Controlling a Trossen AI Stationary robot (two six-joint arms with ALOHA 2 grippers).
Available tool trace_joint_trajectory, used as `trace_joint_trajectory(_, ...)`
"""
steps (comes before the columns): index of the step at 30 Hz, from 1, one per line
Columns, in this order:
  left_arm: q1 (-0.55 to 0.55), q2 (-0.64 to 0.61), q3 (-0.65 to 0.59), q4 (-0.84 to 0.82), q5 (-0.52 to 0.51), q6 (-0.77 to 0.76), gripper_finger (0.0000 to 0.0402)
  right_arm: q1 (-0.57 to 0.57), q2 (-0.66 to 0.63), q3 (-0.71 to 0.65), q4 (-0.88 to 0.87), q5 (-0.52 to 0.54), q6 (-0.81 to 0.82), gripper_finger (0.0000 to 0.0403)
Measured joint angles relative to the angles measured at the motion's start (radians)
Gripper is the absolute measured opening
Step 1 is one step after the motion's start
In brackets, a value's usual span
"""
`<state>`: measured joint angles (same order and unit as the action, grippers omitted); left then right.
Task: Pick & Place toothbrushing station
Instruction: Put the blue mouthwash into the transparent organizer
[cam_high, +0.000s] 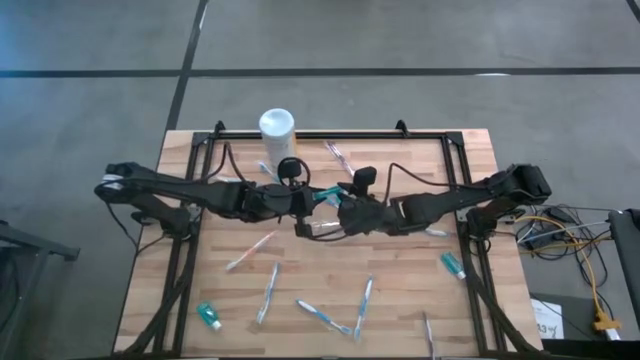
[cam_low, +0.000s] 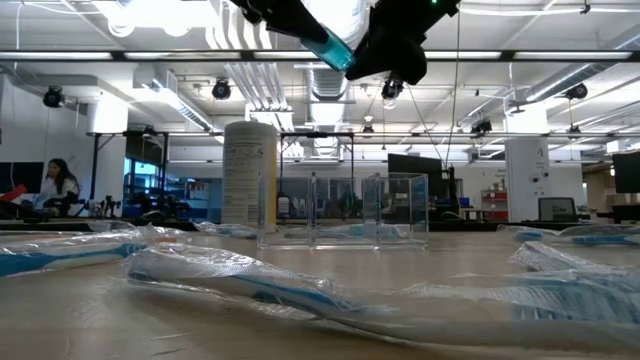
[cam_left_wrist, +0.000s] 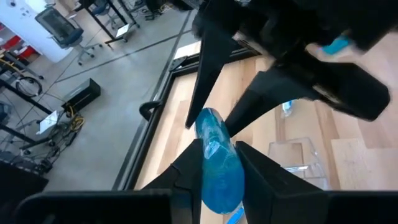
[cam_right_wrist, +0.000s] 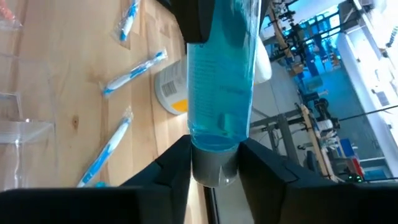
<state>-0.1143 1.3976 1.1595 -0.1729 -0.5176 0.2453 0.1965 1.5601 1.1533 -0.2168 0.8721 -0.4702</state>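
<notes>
Handover mid-frame: left gripper (cam_left_wrist: 214, 171) pinching blue tube (cam_left_wrist: 219, 163), right gripper (cam_right_wrist: 214, 163) around its cap, grip unclear. Holder (cam_low: 345, 210) waiting below, brushes (cam_high: 268, 292) unplaced.

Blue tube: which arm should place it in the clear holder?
Left, probably: left gripper grips the tube body roughly above the holder; right gripper is at its cap end.

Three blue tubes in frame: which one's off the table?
The blue tube at table centre, held aloft between both end effectors. The other two, front-left and right edge, lie flat on the wood.
</notes>
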Motion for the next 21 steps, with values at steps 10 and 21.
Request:
trace_joint_trajectory(10, -0.006, -0.138, -0.002, -0.070, -0.014, -0.026, 0.0075, 0.021, -0.151, -0.043, -0.034, -0.043, 0.043, 0.0184)
trace_joint_trajectory(21, -0.065, -0.372, -0.334, 0.277, 0.180, -0.081, 0.0075, -0.110, -0.466, -0.540, 0.760, -0.913, 0.227, 0.0180)
